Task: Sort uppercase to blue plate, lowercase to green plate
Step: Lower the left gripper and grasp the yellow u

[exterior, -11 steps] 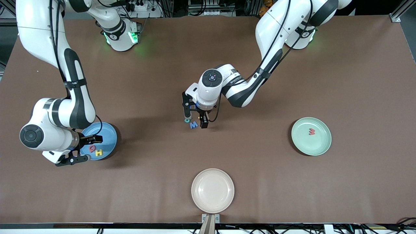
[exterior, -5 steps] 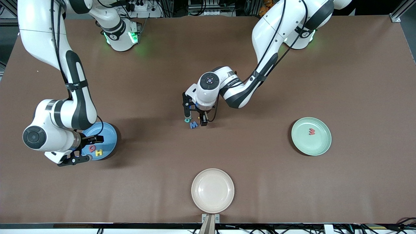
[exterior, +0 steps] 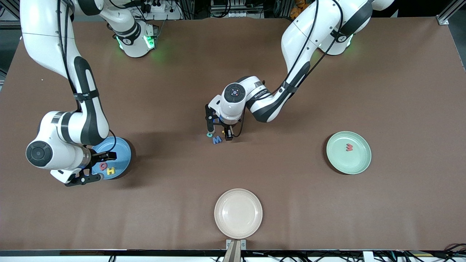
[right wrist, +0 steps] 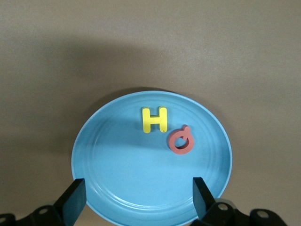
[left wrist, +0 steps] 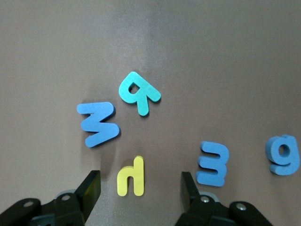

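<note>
Beige plate (exterior: 238, 213): on the surface (exterior: 327, 203), nearest the front camera, nothing on it.
Right end effector (exterior: 96, 167): over the blue plate (exterior: 122, 147), fingers wide apart, nothing between them.
Blue plate: at the right arm's end of the surface; yellow H (right wrist: 154, 119) and red Q (right wrist: 181, 141) lie on it side by side.
Green plate (exterior: 360, 162): at the left arm's end, with the red w (exterior: 349, 147) on it.
Left end effector (left wrist: 139, 190): low over the letters at mid-surface, fingers part open, one on each side of the yellow h (left wrist: 131, 176); contact cannot be told.
Loose letters: blue W (left wrist: 98, 124) and teal R (left wrist: 138, 92) lie close together near the yellow h; blue m (left wrist: 212, 164) lies just beside one finger, blue g (left wrist: 284, 154) next to it.
</note>
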`<move>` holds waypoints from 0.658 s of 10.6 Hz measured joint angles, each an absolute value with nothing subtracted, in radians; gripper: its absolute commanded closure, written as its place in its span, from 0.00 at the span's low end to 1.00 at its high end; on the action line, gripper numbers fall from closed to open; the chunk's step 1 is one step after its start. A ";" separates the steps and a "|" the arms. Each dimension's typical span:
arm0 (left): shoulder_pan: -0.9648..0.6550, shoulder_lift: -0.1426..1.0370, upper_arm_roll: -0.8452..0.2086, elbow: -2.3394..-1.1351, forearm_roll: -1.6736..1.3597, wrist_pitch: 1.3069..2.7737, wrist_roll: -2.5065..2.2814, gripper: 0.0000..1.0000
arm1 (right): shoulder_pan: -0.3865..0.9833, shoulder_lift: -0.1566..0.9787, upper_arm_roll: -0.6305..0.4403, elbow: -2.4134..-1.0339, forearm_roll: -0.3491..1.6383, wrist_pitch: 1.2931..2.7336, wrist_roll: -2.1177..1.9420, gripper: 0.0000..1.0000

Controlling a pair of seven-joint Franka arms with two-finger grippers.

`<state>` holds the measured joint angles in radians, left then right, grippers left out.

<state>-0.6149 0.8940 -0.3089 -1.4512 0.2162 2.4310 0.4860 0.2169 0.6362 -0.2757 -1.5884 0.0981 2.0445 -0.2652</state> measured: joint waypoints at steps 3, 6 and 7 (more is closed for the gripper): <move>-0.615 0.904 -0.308 -1.451 0.216 2.450 0.486 0.28 | 0.217 0.636 -0.275 -1.588 0.098 2.045 -0.265 0.00; -0.615 0.910 -0.308 -1.448 0.216 2.455 0.486 0.34 | 0.218 0.636 -0.273 -1.588 0.098 2.045 -0.265 0.00; -0.615 0.911 -0.308 -1.448 0.216 2.456 0.486 0.36 | 0.218 0.636 -0.272 -1.588 0.098 2.045 -0.265 0.00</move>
<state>-0.6150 0.9107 -0.3083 -1.4480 0.2162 2.4556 0.4860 0.2182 0.6363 -0.2718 -1.5884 0.0981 2.0448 -0.2652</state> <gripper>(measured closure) 0.322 0.000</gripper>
